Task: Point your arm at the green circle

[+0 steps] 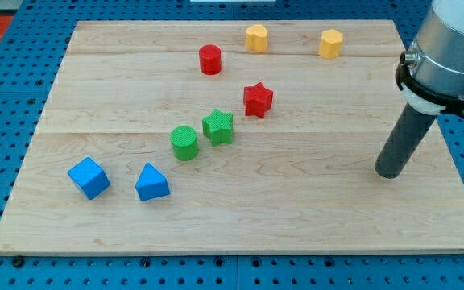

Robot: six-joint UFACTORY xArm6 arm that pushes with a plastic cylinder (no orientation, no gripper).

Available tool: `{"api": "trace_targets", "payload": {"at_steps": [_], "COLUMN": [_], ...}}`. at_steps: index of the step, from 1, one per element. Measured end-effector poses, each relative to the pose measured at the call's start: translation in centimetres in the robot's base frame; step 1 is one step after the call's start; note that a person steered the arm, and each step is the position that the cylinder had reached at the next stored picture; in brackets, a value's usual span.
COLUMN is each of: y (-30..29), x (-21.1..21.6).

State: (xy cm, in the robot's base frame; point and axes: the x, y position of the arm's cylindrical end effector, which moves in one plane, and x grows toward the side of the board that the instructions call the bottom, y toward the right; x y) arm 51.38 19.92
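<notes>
The green circle [184,142] stands left of the board's middle, close beside the green star [218,126] on its right. My tip [390,171] rests on the board at the view's right, far to the right of the green circle and slightly lower. Nothing lies between them along the board's lower half.
A red star [258,99] sits up and right of the green star. A red circle [210,60] and two yellow blocks [256,38] [331,43] lie near the top. A blue cube [89,178] and a blue triangle [151,183] lie at lower left. The wooden board [296,225] sits on blue pegboard.
</notes>
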Motion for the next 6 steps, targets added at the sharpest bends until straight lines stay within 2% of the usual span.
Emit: {"api": "trace_targets", "payload": {"at_steps": [1, 3, 5, 6], "y": [0.0, -5.8, -21.7, -25.7], "x": [0.0, 0.5, 0.5, -1.4]}}
